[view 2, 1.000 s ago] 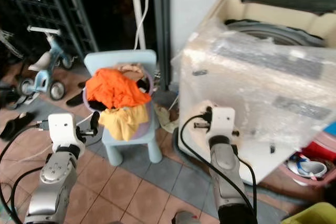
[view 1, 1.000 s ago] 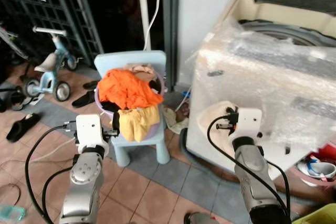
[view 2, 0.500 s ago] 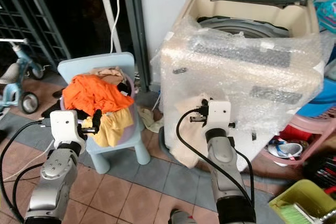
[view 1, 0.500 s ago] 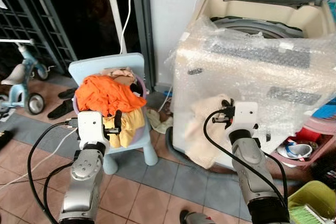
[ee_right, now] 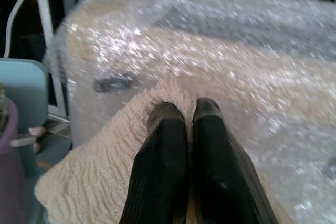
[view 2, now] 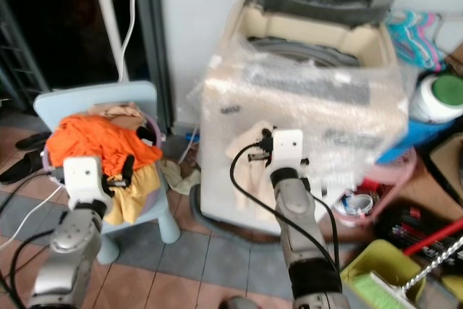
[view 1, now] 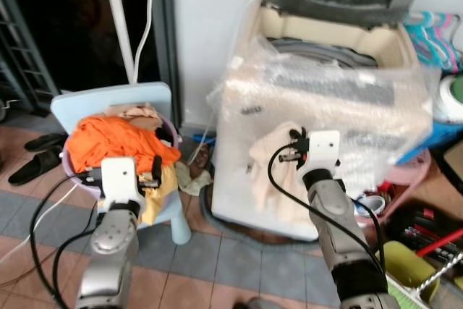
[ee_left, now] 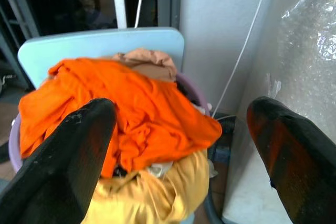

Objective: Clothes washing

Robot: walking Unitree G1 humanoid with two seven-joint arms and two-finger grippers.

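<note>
Ahead, head views: washing machine (view 1: 325,85) wrapped in bubble wrap, lid up; right gripper (view 1: 292,151) raised at its front, clamped on cream cloth (view 1: 271,168). Basket (view 1: 72,175) of clothes on blue chair (view 1: 108,99).
Left wrist view: left gripper (ee_left: 181,150) fingers wide apart, over orange garment (ee_left: 126,114).
Right wrist view: fingers (ee_right: 163,166) pinched together on cloth.

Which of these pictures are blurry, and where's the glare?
Both eye views are slightly soft all over. Right wrist view: glare on the bubble wrap, its far edge smeared; the cream cloth is sharper. Left wrist view: the orange garment is crisp, while the near fingers are out of focus.
</note>
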